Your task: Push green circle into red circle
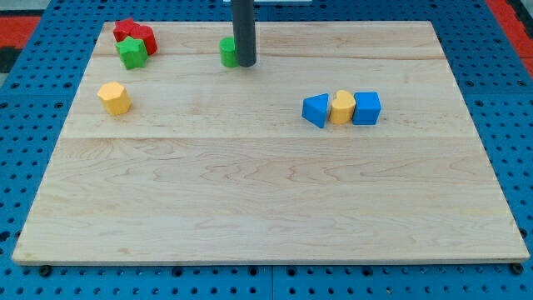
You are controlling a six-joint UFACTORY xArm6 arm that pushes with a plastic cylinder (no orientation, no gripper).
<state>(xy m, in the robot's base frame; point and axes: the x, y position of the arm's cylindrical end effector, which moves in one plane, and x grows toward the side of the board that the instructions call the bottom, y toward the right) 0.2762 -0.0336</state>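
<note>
Wood of the board [266,208] lies bare at the view's bottom, so nothing near the front needs to be avoided. Further up on the view's right, a blue triangle [316,110], a yellow block [341,107] and a blue cube [366,108] are lined up touching one another, well apart from the work. On the view's left a yellow hexagon [114,97] sits alone, below a green star [132,52] that rests against a red block [136,35] at the far left corner; whether that red block is the red circle cannot be told, since it is partly hidden. No claw is fitted, only a rod, so nothing is held. My tip [244,64] is set just at the right side of the green circle [228,52], apparently touching it, near the view's top. A steady push toward the view's left is judged to be called for, kept in line with the middle of the green circle so that it is not spun off sideways. The green star stands close to the path, and a slightly higher line is advised so that it is not struck first.
</note>
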